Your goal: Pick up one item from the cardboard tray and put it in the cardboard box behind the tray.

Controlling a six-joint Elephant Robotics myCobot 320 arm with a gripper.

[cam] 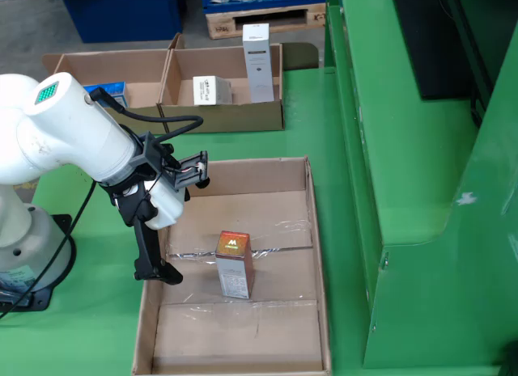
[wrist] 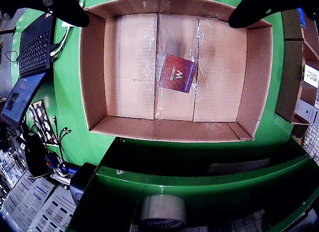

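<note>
A wide, shallow cardboard box [cam: 316, 230] lies on the green table; in the wrist view the whole box shows. A dark red carton marked "SECRET W" [wrist: 177, 73] stands upright in its middle, also seen in the still view [cam: 235, 265]. My gripper [cam: 178, 218] hangs over the box's left side in the still view, open and empty, well apart from the carton. Its two black fingers [wrist: 65, 7] show at the top corners of the wrist view. A cardboard tray with two compartments [cam: 222, 117] stands behind the box.
The tray holds a tall white carton [cam: 257, 51], a small white carton [cam: 212, 90] and a blue item [cam: 113, 91]. A green machine housing [cam: 405, 190] rises right of the box. A laptop [wrist: 35, 42] and a tape roll [wrist: 162, 212] lie outside the box.
</note>
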